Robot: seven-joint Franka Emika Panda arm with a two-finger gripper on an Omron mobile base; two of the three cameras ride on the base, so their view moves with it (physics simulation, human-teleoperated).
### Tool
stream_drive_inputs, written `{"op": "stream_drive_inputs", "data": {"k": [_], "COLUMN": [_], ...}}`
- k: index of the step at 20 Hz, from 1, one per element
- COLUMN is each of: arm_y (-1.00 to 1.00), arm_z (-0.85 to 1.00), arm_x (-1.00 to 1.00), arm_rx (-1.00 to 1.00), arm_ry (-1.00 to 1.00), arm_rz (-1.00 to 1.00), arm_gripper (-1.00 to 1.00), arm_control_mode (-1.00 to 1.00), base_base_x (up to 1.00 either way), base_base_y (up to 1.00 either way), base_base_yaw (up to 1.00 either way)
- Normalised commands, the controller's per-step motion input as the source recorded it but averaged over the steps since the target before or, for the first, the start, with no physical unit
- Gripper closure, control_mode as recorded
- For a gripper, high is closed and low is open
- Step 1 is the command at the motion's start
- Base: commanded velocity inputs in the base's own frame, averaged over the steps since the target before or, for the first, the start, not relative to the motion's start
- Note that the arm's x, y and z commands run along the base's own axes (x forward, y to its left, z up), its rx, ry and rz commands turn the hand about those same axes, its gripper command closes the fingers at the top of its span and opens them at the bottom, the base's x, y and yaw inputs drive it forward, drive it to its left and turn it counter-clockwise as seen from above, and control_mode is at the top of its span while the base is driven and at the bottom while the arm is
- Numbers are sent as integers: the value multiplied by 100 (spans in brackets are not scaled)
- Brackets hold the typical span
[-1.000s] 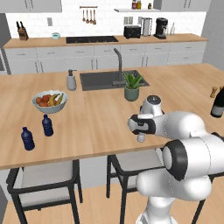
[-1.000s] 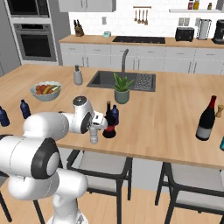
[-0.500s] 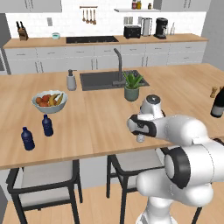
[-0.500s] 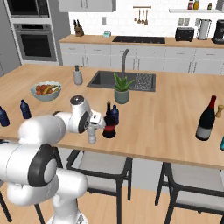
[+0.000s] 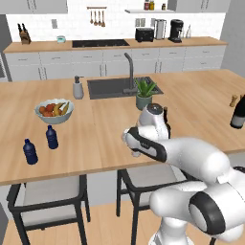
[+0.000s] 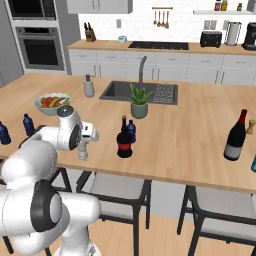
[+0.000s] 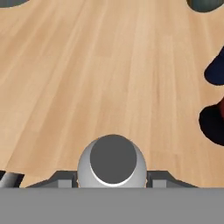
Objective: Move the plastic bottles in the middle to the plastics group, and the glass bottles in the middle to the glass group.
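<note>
Gripper [image 7: 113, 178], pointing down over the counter [image 7: 87, 78], jaws part-closed on the clear bottle [image 7: 112, 162] standing between them; red-banded bottle [image 6: 124, 142] and blue bottle [image 6: 131, 131] just beside it.

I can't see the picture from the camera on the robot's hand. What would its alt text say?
Seen from above, a clear greyish bottle sits between the gripper fingers on a wooden counter. The squat dark bottle and a dark blue bottle stand at the right edge.

Bright, even rendered light all round, no glare; soft faint shadows on the wooden counter [image 7: 87, 65] (slightly soft, low-resolution pictures).
</note>
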Motion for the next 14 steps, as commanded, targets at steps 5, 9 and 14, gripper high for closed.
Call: {"op": "stream_drive_inputs", "data": {"k": [5, 9, 14], "arm_y": [83, 95, 91], "arm_z": [19, 5, 0], "arm_x": [9, 26, 11], "arm_rx": [9, 2, -3], "arm_ry": [-1, 0, 0], "arm_rz": [39, 41, 21], "arm_gripper": [100, 100, 100], "arm_control_mode": [-100, -100, -100], "base_base_x": [0, 0, 0], "base_base_y": [0, 0, 0], "base_base_yaw": [0, 0, 0]}}
